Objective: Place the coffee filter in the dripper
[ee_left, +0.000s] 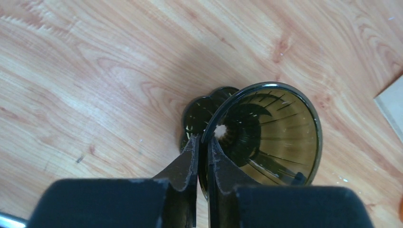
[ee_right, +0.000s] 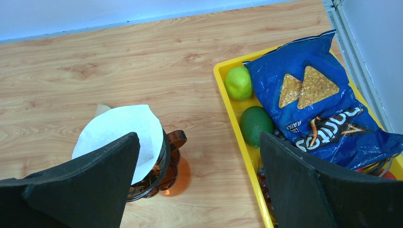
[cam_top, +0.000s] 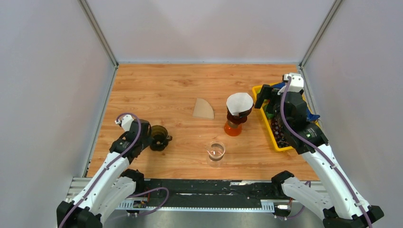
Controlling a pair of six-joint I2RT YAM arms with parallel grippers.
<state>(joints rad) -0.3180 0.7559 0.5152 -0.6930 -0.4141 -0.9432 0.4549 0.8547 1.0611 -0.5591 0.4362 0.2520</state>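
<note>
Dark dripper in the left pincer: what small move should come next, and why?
Probably stand the dark dripper upright. The left pincer is shut on its rim, and its mouth looks tilted sideways. The brown filter lies flat on the table, apart from it, and the right pincer hangs open and empty.

The table (cam_top: 166, 90) is smooth, grained wood. The white filter (cam_top: 239, 101) looks like matt paper. The dark dripper (ee_left: 280, 137) is glossy, translucent plastic.
</note>
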